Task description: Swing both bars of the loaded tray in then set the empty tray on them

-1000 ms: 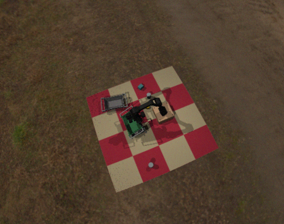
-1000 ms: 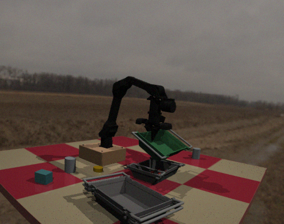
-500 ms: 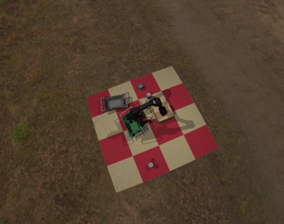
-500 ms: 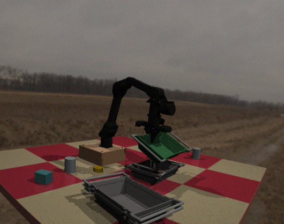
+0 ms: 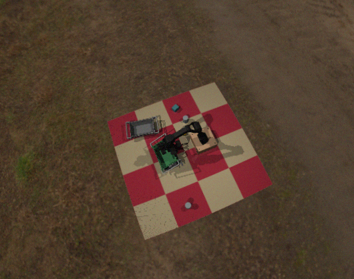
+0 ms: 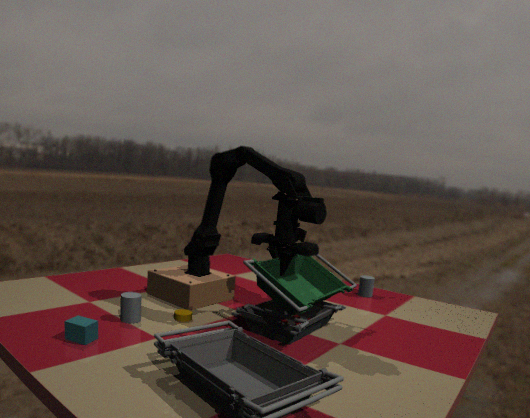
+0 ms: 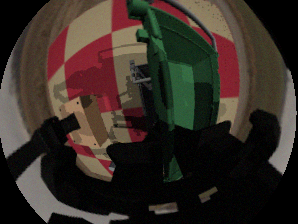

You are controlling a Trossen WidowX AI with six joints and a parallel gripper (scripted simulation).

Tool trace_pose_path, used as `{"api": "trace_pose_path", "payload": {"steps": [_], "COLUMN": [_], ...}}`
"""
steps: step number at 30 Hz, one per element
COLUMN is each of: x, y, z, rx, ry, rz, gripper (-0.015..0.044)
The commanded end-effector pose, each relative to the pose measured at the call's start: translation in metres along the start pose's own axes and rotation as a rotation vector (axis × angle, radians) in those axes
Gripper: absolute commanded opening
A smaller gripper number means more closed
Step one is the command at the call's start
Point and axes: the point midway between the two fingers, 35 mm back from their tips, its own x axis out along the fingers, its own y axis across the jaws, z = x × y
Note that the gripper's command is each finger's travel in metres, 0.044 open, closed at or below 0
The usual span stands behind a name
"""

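Observation:
My gripper (image 6: 285,269) (image 7: 160,124) is shut on the long wall of the empty green tray (image 5: 169,159) (image 6: 314,277) (image 7: 180,92). The green tray hangs tilted in the air, its two wire bars standing out at its ends. Below it, the dark loaded tray (image 6: 278,332) stands on the table, with a little red of its load showing in the exterior view. The green tray does not touch it as far as I can see. In the wrist view the green tray hides most of the loaded tray. Whether both its bars lie across its top is not clear.
An empty grey tray (image 5: 143,127) (image 6: 227,372) with wire bars lies to one side. The arm's wooden base (image 5: 205,147) (image 6: 169,289), a teal block (image 5: 175,107) (image 6: 81,330), a grey cylinder (image 5: 186,119) (image 6: 131,307), another cylinder (image 5: 188,205) (image 6: 366,286) and a yellow disc (image 6: 183,315) stand around.

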Motion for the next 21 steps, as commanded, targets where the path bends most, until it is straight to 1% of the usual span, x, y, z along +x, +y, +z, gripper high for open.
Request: {"api": "trace_pose_path", "payload": {"steps": [1, 21], "x": [0.003, 0.019], "y": [-0.003, 0.007], "z": [0.000, 0.000], "rx": [-0.005, -0.005], "ry": [0.002, 0.002], "rz": [-0.021, -0.020], "gripper": [0.0000, 0.0000]}}
